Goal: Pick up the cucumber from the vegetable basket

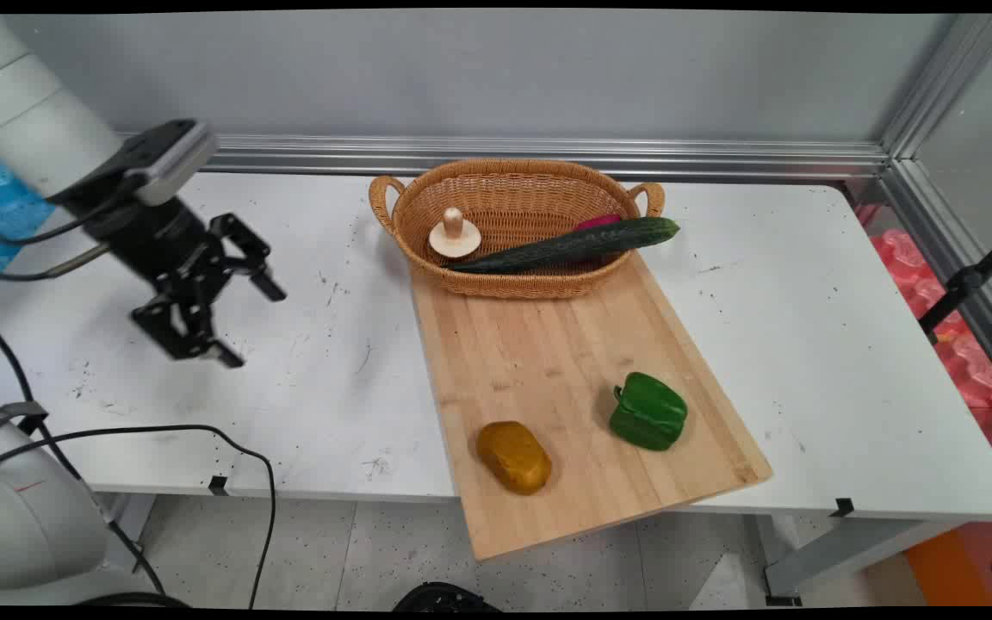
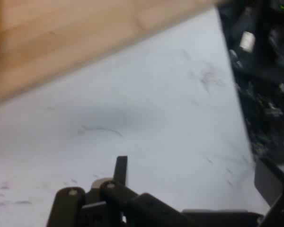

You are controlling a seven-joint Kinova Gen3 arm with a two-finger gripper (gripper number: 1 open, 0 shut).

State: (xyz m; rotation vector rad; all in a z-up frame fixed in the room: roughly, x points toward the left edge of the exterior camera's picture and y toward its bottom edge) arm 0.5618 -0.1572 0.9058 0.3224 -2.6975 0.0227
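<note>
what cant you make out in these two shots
- Pink thing in the basket, main view: mostly hidden behind the cucumber.
- Cutting board, hand view: blurred, cut off by the top edge.
- Clutter off the table edge, hand view: dark and blurred.

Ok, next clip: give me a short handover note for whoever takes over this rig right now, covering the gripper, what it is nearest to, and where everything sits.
Gripper: open, holding nothing, tilted above bare table left of the cutting board.
Basket: stands on the board's far end and holds a mushroom, a cucumber whose tip pokes over the right rim, and a pink item mostly hidden behind the cucumber.
Board's near end: a brown potato and, to its right, a green pepper, apart from each other.
Nothing is touched by the gripper.
</note>
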